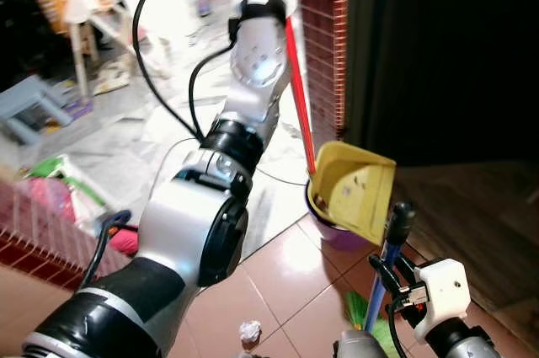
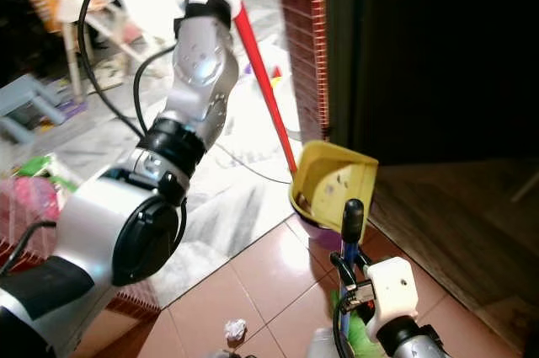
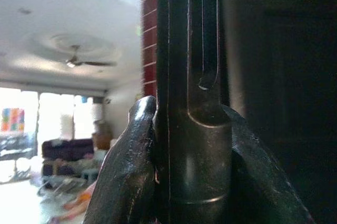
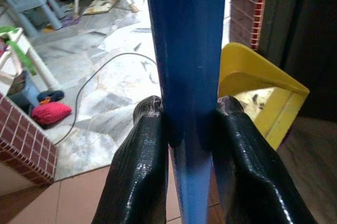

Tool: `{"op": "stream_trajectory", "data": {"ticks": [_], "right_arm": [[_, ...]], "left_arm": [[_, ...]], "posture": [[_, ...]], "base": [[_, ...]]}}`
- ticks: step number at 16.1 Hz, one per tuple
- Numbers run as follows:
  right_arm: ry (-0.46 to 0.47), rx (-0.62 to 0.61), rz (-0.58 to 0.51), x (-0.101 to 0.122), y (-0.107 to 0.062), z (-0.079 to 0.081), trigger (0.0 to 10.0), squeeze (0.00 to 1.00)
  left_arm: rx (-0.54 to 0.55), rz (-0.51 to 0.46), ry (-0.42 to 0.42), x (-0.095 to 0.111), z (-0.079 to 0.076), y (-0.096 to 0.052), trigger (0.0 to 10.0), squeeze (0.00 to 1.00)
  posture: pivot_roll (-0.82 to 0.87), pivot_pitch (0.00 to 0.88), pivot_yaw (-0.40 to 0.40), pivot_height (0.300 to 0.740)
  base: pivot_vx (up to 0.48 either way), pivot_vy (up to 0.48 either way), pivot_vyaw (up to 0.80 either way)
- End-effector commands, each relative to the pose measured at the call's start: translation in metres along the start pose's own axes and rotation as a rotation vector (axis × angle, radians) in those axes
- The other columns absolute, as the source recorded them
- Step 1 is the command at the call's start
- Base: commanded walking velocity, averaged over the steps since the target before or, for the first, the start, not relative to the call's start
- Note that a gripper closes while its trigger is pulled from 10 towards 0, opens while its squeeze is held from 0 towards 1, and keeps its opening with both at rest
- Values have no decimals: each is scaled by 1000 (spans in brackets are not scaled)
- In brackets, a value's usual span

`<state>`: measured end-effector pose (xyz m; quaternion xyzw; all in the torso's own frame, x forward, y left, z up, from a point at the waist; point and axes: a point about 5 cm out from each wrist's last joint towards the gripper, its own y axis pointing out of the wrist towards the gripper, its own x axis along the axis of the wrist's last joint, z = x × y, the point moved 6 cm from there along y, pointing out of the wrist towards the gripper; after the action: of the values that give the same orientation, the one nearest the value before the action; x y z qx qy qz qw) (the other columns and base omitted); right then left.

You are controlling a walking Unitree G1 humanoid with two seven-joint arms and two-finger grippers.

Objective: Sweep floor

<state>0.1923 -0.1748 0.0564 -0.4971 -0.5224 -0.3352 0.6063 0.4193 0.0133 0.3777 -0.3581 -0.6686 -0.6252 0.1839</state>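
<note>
My left arm is raised, and its gripper (image 3: 189, 129) is shut on the dark top end of the dustpan's red handle (image 1: 299, 97). The yellow dustpan (image 1: 354, 189) hangs tilted over a purple bin (image 1: 337, 236), with dark specks on its inner face. Low on the right, my right gripper (image 4: 190, 124) is shut on the blue broom handle (image 4: 184, 34), which stands close beside the dustpan. Green bristles (image 1: 358, 307) show below it on the tiles. A crumpled white paper scrap (image 1: 250, 331) lies on the tiled floor near my feet.
A red brick pillar (image 1: 324, 38) and a dark doorway (image 1: 446, 55) stand behind the bin. A low brick wall (image 1: 34, 240) runs on the left. Beyond it a marble floor holds a black cable (image 1: 168, 105), a blue stool (image 1: 29, 105) and a chair (image 1: 76, 4).
</note>
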Motion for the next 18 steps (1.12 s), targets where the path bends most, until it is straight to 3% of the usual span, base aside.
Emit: {"op": "stream_trajectory", "data": {"ticks": [1,8,11,13,18], "right_arm": [[61,37,13,-5,1,15,10000,0],[72,39,19,-5,0,17,10000,0],[70,47,21,-5,0,16,10000,0],[67,49,22,-4,0,15,10000,0],[59,48,24,-4,1,14,10000,0]], "left_arm": [[-45,-117,57,29,-6,13,10000,0],[-61,-213,217,46,4,22,10000,0],[-53,-171,236,36,12,21,10000,0],[-55,-107,203,17,11,11,10000,0],[-87,-132,217,15,-3,2,10000,0]], "posture": [[-459,43,250,740],[-448,45,238,740],[-443,45,229,740],[-444,48,225,740],[-450,42,223,740]], "base": [[0,0,0],[0,0,0],[0,0,0],[0,0,0],[0,0,0]]}}
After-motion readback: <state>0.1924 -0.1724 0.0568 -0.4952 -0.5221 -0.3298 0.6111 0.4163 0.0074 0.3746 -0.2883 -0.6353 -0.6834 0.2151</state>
